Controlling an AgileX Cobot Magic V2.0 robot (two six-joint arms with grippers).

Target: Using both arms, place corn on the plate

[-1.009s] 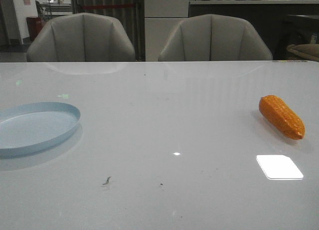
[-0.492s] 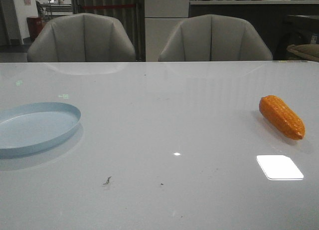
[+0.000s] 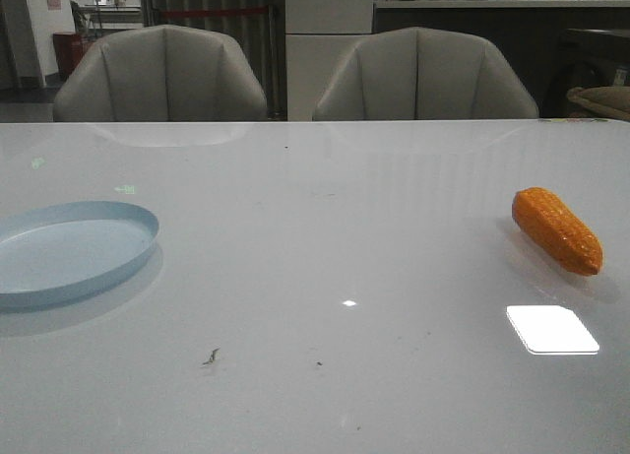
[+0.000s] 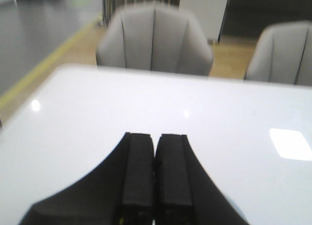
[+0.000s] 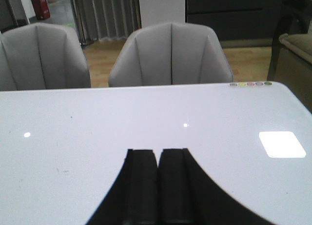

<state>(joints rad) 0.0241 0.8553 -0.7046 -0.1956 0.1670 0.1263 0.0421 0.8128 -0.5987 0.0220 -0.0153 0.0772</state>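
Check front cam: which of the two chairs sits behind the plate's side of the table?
The left chair. It stands beyond the table's far edge on the same side as the pale blue plate; the right chair is nearer the corn side.

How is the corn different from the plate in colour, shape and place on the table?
The corn is orange; the plate is pale blue. The corn is a tapered, bumpy cob; the plate is round, shallow and smooth. The corn lies at the right side, the plate at the left. Both rest on the white table, untouched.
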